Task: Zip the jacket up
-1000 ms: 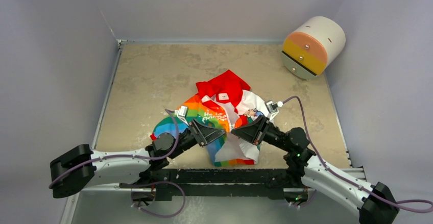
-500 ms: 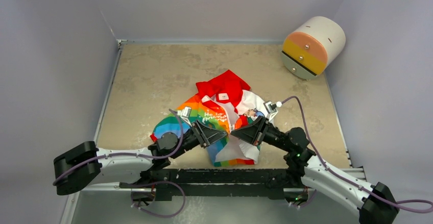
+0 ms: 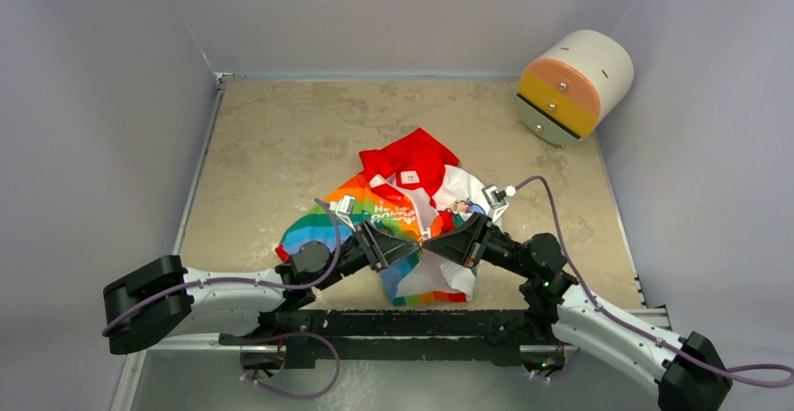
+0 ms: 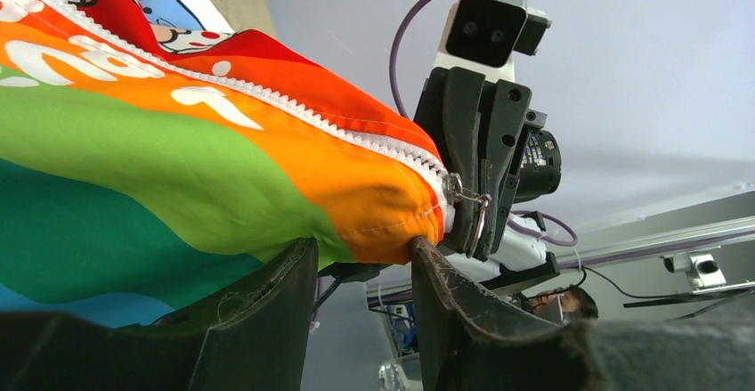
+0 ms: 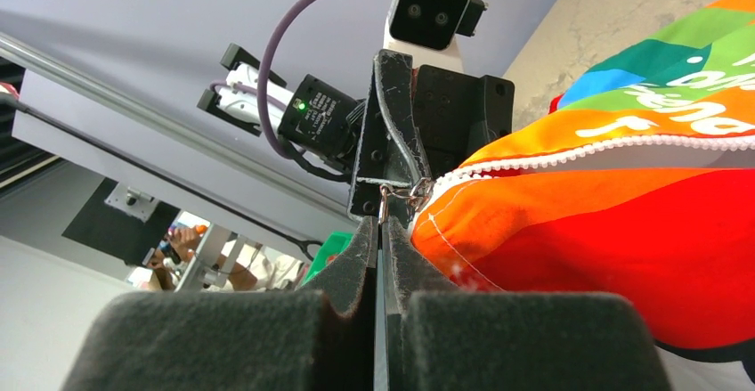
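I have the jacket [image 3: 403, 207] bunched in a heap near the middle of the table [image 3: 281, 139], red hood pointing away from the arm bases and rainbow panel toward the left arm. Both arms meet over its near edge. The right gripper [image 5: 380, 231] has its pads pressed flat together on the small metal zipper pull [image 5: 398, 193], which sits at the very bottom of the zipper teeth [image 4: 267, 97]. The left gripper [image 4: 361, 257] is part open around the orange hem corner [image 4: 383, 226] just beside that pull, the thick fold bulging between its two fingers. So I judge I am at the start of the actual zipping: slider at the bottom, one tool about to anchor, one ready to draw. I cannot tell from these views whether both rows of teeth are properly seated in the slider. The next move, as I see it, calls for the left side to hold the hem down and taut while the right draws the pull along the line of teeth toward the hood, slowly, since the crumpled fabric could bunch or the thin pull slip from the pads.
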